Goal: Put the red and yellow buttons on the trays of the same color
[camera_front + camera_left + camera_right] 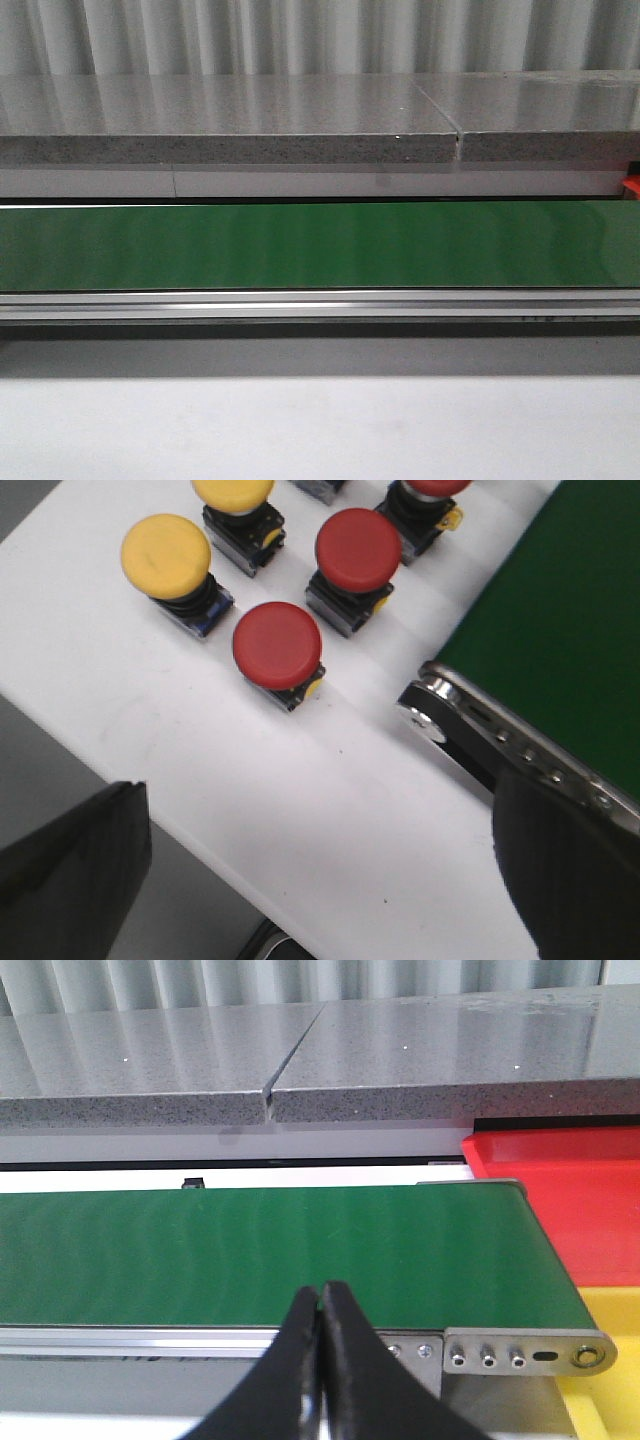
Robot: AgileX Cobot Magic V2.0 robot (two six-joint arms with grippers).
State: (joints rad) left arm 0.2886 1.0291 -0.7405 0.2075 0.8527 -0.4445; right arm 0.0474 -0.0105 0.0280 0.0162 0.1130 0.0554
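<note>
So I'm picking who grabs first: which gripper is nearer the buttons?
Left. The left gripper hangs open right over the buttons on the white table. The right gripper, shut, faces the belt end by the red tray; no buttons show there.

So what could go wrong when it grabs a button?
1. The red buttons and yellow buttons stand close together, so the open left tool might bump a neighbor.
2. A button near the belt could get pushed against its metal end.
3. The right tool is shut, so it must open first.
</note>
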